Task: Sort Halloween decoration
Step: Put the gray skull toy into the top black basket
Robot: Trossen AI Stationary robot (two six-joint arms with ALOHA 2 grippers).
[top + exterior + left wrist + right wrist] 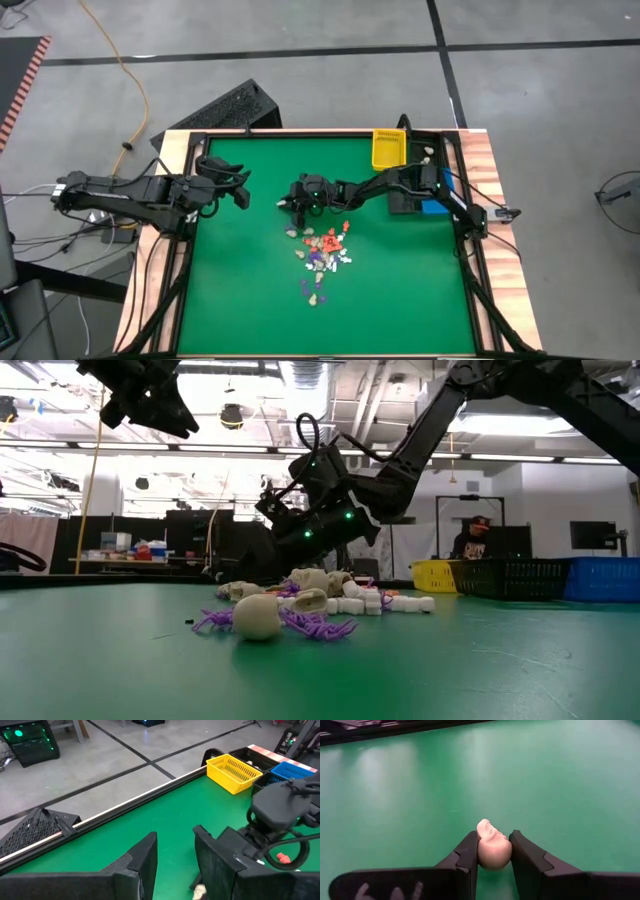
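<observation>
The Halloween decoration lies as a small heap of cream-white, orange-red and purple trinkets [322,255] on the green mat, also seen in the low view [300,605]. My right gripper [492,851] is at the heap's far left side [291,203] and is shut on one cream-white, skull-like trinket [492,845]. My left gripper [175,857] waits open over the table's left part [243,190], with nothing between its fingers. My right gripper pinches the cream-white trinket by its two sides [482,854] between its two fingers. The trinket's rounded top and moulded face stick out past the fingertips [470,845]. The fingers come nearly level, slanting a little down, from the table's right. The trinket seems clear of the mat.
A yellow bin [388,148] stands at the table's far right corner, with a black bin [404,201] and a blue bin [434,207] nearer along the right edge. Bare green mat [240,290] lies left of the heap and toward the near edge.
</observation>
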